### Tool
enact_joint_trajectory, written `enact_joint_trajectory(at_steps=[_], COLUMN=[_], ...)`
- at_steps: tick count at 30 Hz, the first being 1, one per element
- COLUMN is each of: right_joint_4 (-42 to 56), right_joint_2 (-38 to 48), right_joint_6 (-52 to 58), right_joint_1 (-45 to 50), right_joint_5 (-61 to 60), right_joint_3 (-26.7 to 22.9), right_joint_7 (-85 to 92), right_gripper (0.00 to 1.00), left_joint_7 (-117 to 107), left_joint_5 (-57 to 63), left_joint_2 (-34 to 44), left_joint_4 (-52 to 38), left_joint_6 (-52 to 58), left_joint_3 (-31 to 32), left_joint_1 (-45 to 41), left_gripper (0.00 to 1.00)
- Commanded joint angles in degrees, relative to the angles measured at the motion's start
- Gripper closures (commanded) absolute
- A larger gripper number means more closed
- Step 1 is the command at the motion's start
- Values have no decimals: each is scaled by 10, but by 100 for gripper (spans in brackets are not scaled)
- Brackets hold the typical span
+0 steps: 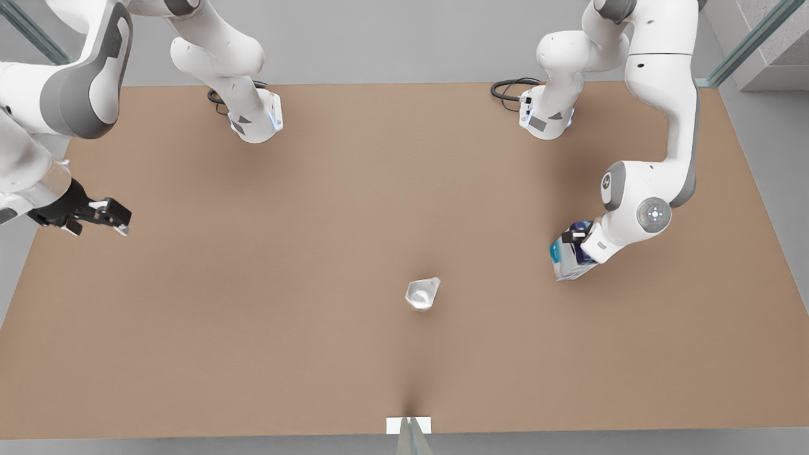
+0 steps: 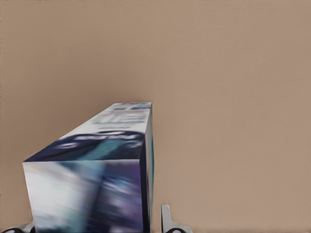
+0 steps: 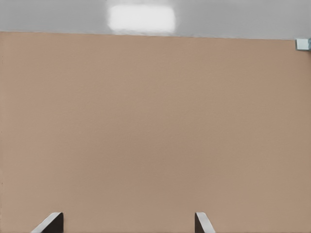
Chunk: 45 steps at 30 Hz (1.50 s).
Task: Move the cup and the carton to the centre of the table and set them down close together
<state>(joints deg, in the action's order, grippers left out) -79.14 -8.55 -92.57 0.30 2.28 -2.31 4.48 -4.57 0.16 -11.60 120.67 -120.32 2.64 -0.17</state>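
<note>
The white, dark-blue and teal carton [image 1: 571,258] is held tilted, well in from the table's edge on the front view's right. My left gripper [image 1: 574,239] is shut on it. In the left wrist view the carton [image 2: 97,165] runs away from the camera, with one fingertip [image 2: 166,217] at each side. The small faceted silvery cup [image 1: 422,294] stands alone near the middle of the light-brown table [image 1: 284,284], a little toward the front edge. My right gripper [image 1: 115,218] hangs open and empty over the table's edge on the front view's left, fingertips [image 3: 54,221] spread above bare tabletop.
Both arm bases [image 1: 256,120] [image 1: 545,117] stand at the table's far edge with black cables beside them. A small white plate [image 1: 408,425] with a post sits at the middle of the front edge. Bare tabletop lies between the cup and the carton.
</note>
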Motion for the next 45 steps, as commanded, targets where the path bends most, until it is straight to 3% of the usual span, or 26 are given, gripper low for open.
enact_joint_trajectory(at_steps=[1, 3, 4, 5, 6, 36, 40, 43, 45], right_joint_4=[0, 0, 1, 1, 0, -1, -6, -6, -6], right_joint_2=[-2, -10, -14, -15, -16, -34, -37, -38, -38], right_joint_6=[-1, -1, 0, -1, 0, -23, -17, -17, -16], right_joint_1=[-10, -5, 0, 4, 1, -11, -22, -22, -22], right_joint_5=[1, 2, 3, 7, 1, -5, -7, -17, -17], right_joint_3=[0, 0, -1, -1, -1, -1, -1, -1, -1], right_joint_7=[0, 0, 0, 0, -1, 0, 1, 1, 2], right_gripper=[0, 0, 0, 0, 0, 0, 0, 0, 0], left_joint_7=[0, 0, 0, 1, 1, -104, -350, -665, -807], left_joint_5=[0, 0, 0, 0, 0, -83, -81, -51, -4], left_joint_2=[0, 1, 0, 0, 1, 13, 18, 8, -19], left_joint_4=[0, -1, -1, 0, 0, -25, -53, -108, -137], left_joint_6=[0, 0, 0, 2, 2, -7, -10, -10, -10], left_joint_3=[0, 0, 0, 0, -1, 4, 12, 18, 90], left_joint_1=[0, 0, 0, 0, 0, -8, -60, -156, -164], left_gripper=[0, 0, 7, 37, 38, 41, 41, 41, 41])
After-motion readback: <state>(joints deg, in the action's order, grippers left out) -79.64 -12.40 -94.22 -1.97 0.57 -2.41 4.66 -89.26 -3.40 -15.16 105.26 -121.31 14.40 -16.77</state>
